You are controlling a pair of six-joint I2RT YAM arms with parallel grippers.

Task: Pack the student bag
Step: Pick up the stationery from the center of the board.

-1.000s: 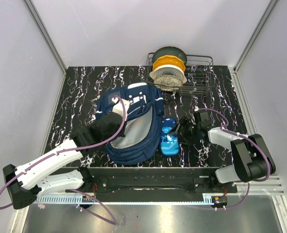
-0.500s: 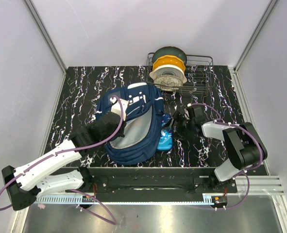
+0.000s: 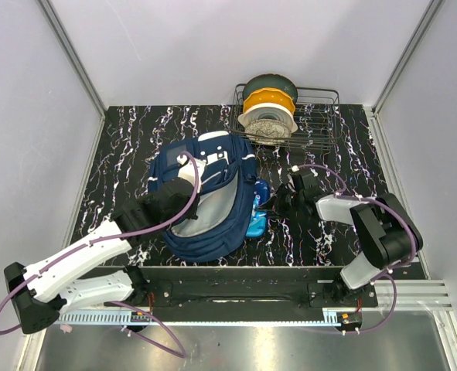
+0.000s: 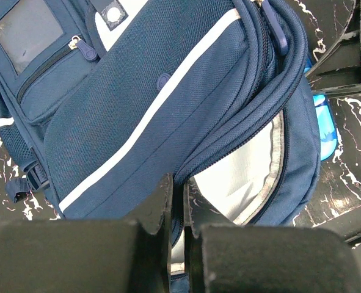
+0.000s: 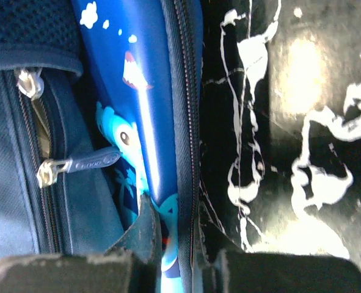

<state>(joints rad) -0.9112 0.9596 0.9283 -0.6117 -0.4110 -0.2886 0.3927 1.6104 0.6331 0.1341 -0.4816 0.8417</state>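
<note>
The student bag (image 3: 213, 202) lies flat mid-table, navy with a white stripe (image 4: 149, 113), its main zip open on pale grey lining (image 4: 241, 177). My left gripper (image 3: 188, 175) is shut on the bag's zip edge, its fingertips (image 4: 179, 196) pinching the navy rim beside the lining. A bright-blue patterned pencil case (image 3: 257, 219) is pressed against the bag's right side. My right gripper (image 3: 281, 202) is shut on the case's zipped edge (image 5: 179, 152); the case (image 5: 145, 85) stands on edge between the jaws, touching the bag's side pocket (image 5: 15, 171).
A wire basket (image 3: 321, 127) at the back right holds bowls and plates (image 3: 268, 108). The black marbled table (image 3: 127, 147) shows left of the bag and right of the case (image 5: 290, 152). A zip pull (image 5: 82, 163) hangs from the bag's side.
My right gripper has moved left and closed on the pencil case, pushing it against the bag's right side. The bag has shifted slightly left. The left grip is unchanged.
</note>
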